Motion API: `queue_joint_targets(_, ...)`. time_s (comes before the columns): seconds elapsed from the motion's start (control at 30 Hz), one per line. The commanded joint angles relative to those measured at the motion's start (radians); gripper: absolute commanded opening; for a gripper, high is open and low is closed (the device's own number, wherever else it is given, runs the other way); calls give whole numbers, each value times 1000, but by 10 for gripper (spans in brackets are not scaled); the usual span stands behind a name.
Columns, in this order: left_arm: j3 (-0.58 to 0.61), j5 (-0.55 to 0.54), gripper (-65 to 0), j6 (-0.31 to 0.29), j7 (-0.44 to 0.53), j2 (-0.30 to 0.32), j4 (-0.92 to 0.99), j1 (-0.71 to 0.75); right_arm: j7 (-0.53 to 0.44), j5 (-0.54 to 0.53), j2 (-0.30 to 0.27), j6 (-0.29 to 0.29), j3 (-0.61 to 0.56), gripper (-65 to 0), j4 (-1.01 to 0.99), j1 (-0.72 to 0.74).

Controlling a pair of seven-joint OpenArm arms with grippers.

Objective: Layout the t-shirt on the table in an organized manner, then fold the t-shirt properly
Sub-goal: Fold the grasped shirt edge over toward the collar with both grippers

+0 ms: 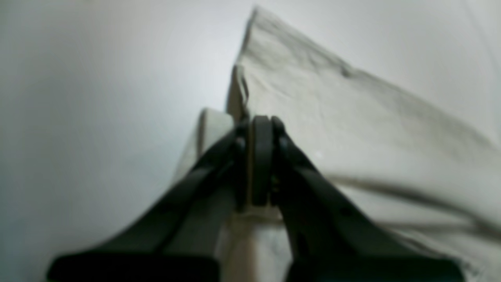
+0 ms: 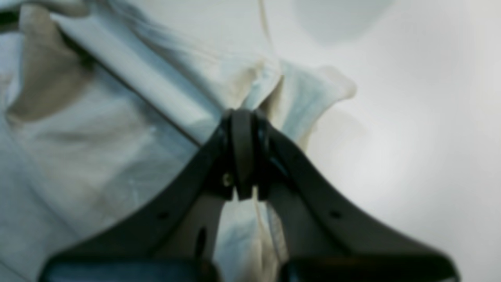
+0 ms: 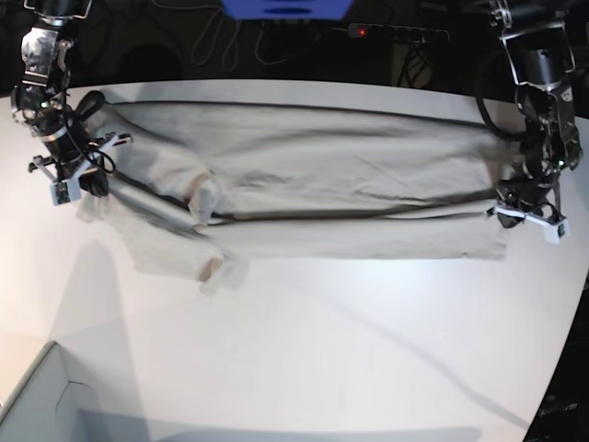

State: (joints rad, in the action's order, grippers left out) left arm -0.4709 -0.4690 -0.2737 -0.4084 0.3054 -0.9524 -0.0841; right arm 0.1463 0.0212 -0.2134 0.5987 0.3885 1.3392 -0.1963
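A: Where is the t-shirt (image 3: 313, 184)?

B: Stretched sideways across the far half of the white table (image 3: 350, 350), folded lengthwise into a long band. In the base view the sleeve end, bunched and creased, lies toward that picture's left, and the straight hem end toward its right.

A: And the grippers?

B: The left gripper (image 1: 261, 164) has its dark jaws pressed together on a fold of the beige cloth at the shirt's edge; cloth shows above and below the tips. In the base view it sits at the picture's right end of the shirt (image 3: 526, 214). The right gripper (image 2: 242, 154) is likewise pinching a gathered tuck of fabric, at the opposite end (image 3: 75, 170).

A: Any label or print you can read?

B: None legible. Both wrist views are blurred, and in the base view the shirt's surface reads as plain. No brand marks can be made out.

A: Anything else on the table?

B: A grey box corner (image 3: 37, 396) at the near left edge of the base view.
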Motion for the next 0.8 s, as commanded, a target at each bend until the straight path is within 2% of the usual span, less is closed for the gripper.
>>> queue_joint_targets(0.0, -16, -1, -649, -2, 21, 22, -10, -15, -26, -10, -17, 2, 3, -650, 13, 1)
queue_joint_targets(0.27, -22, -1, -638, -2, 18, 21, -10, -16, -18, -8, -21, 2, 3, -650, -28, 1)
queue_joint_targets(0.33, -22, -1, -585, -2, 18, 19, -10, -15, -18, -8, -21, 2, 3, -607, -27, 1)
queue_joint_targets(0.57, -29, -9, -321, -2, 18, 16, -104, 56, -24, -8, -34, 2, 11, -415, 7, -1)
queue_joint_targets(0.63, -30, -9, -285, -2, 18, 16, -164, 79, -24, -13, -33, 2, 50, -384, 52, -10)
queue_joint_targets(0.77, -32, -9, -278, -2, 18, 16, -276, 108, -24, -13, 24, 2, 139, -363, 148, 2)
